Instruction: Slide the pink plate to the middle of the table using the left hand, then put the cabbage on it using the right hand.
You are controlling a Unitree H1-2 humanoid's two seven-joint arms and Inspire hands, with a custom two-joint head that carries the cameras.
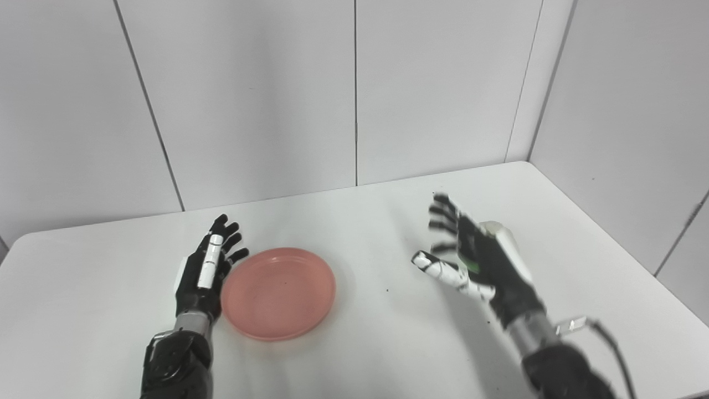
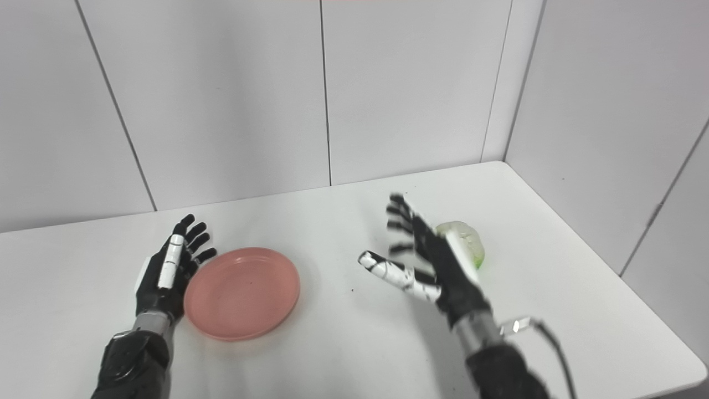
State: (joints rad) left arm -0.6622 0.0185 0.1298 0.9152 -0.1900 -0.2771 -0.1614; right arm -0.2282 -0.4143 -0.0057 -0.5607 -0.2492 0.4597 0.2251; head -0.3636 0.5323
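Note:
The pink plate (image 1: 278, 292) lies flat on the white table, left of the table's middle. My left hand (image 1: 206, 270) is open, its side against the plate's left rim. The pale green cabbage (image 2: 467, 242) sits on the table at the right, mostly hidden behind my right hand in the left eye view. My right hand (image 1: 476, 260) is open with fingers spread, raised just left of the cabbage and holding nothing.
The white table (image 1: 360, 221) is boxed by grey wall panels at the back and at the right. Its right edge (image 1: 626, 244) runs close past the cabbage. Its front right corner (image 2: 695, 366) is near my right forearm.

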